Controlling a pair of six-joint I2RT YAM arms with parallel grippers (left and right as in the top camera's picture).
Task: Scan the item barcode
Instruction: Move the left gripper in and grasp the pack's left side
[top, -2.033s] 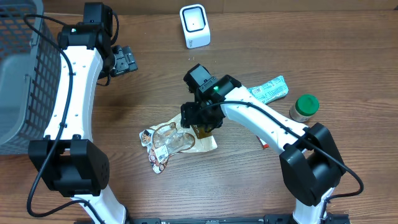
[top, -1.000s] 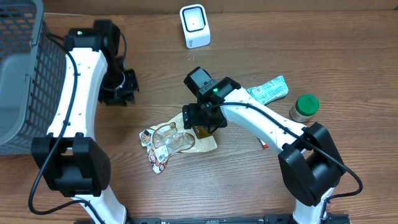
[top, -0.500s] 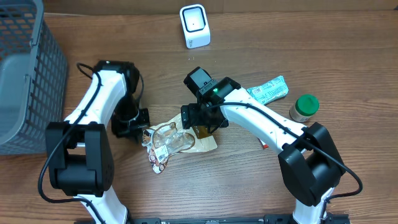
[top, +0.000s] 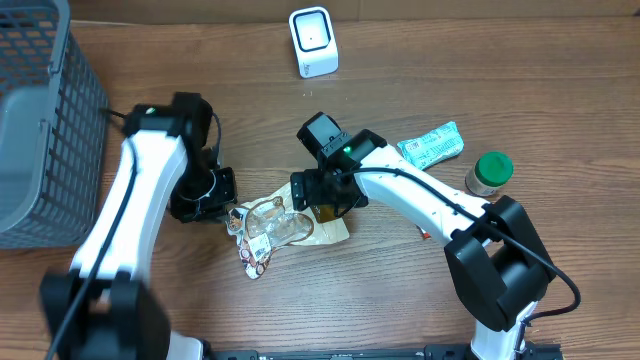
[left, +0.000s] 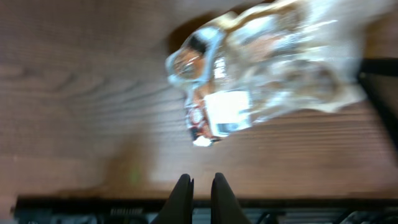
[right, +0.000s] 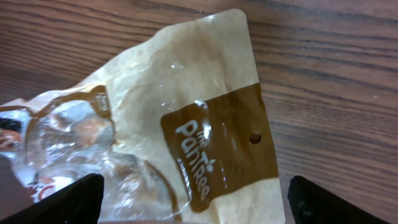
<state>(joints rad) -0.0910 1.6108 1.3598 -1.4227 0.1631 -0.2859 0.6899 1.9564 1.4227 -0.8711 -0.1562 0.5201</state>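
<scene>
1. Arm pose. The left arm is standing in the left half of the overhead view, its white link slanting up from the lower left edge and its wrist folding back toward the centre. The left gripper (top: 215, 198) is hanging just beside the left end of the snack bag (top: 285, 226). In the left wrist view its two dark fingers (left: 183, 193) are pressing together at the lower edge, with nothing between them.

2. The right arm is arching from the lower right up to the centre. The right gripper (top: 326, 200) is hovering over the right end of the bag. Its jaws are spread wide, showing only in the two lower corners of the right wrist view.

3. Materials. The bag is lying flat on the wood-grain table (top: 400, 300), at centre frame. Its left part is crinkled, glossy clear plastic carrying a white label (left: 227, 112), too blurred to read. Its right part is matte tan paper with a brown band, white lettering and a small punched hole.

4. The scanner (top: 313, 42), a white rounded box, is standing at upper centre, well apart from the bag.
</scene>
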